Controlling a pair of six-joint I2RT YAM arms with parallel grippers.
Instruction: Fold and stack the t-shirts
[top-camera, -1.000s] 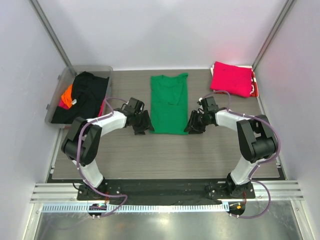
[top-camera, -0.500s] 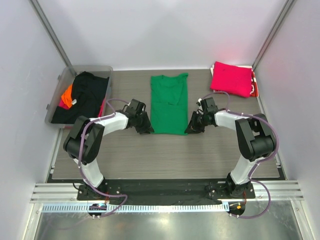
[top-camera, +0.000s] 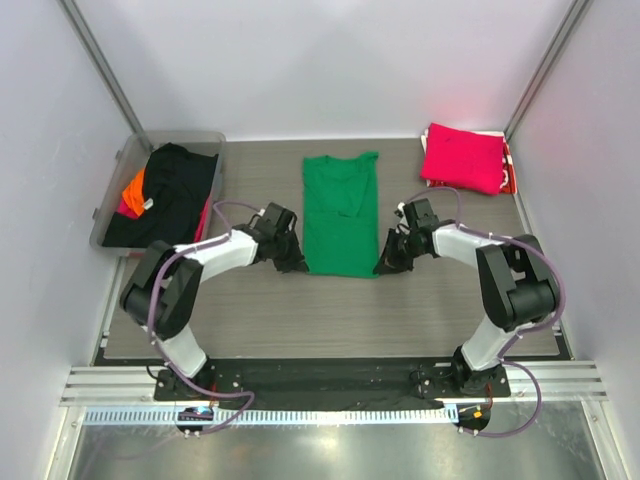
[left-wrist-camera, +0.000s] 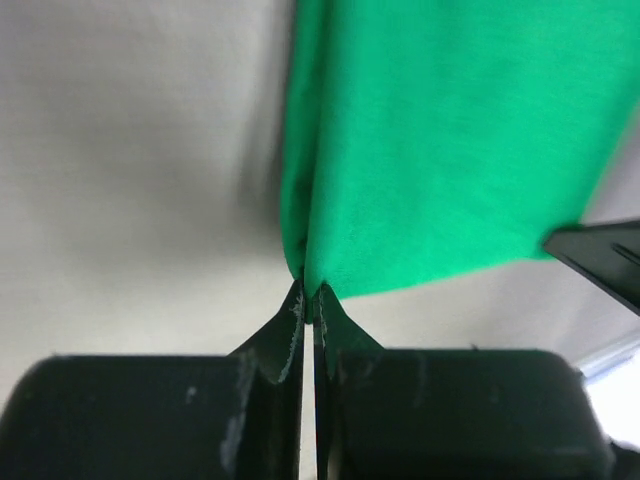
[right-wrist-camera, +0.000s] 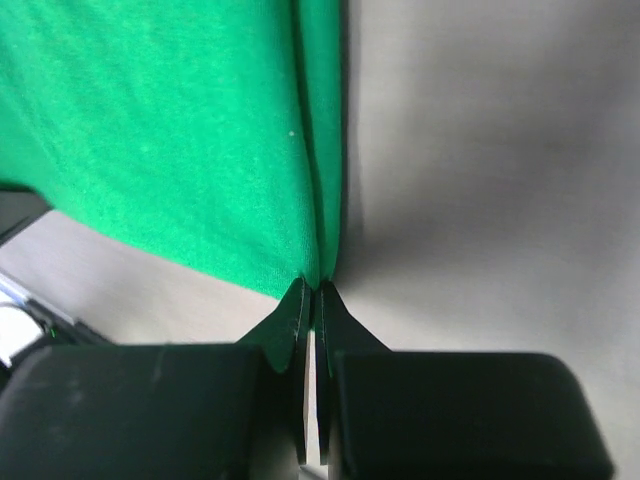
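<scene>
A bright green t-shirt (top-camera: 341, 212) lies as a long folded strip in the middle of the table, collar end at the back. My left gripper (top-camera: 297, 264) is shut on its near left corner, and the left wrist view shows green cloth (left-wrist-camera: 450, 140) pinched between the tips (left-wrist-camera: 310, 300). My right gripper (top-camera: 383, 265) is shut on the near right corner, with the cloth (right-wrist-camera: 160, 130) caught at the tips (right-wrist-camera: 312, 292). A folded magenta-pink t-shirt (top-camera: 462, 156) rests at the back right. Black (top-camera: 170, 190) and orange (top-camera: 133, 185) t-shirts lie heaped in the tub.
A clear plastic tub (top-camera: 118, 170) stands at the back left against the wall. A red and white cloth edge (top-camera: 509, 168) shows under the pink shirt. Grey walls close in both sides; the arm bases sit on a black rail (top-camera: 330, 375) at the near edge.
Both grippers moved inward to the green shirt's near corners and shut on them. The shirt's near hem has shifted slightly toward me.
</scene>
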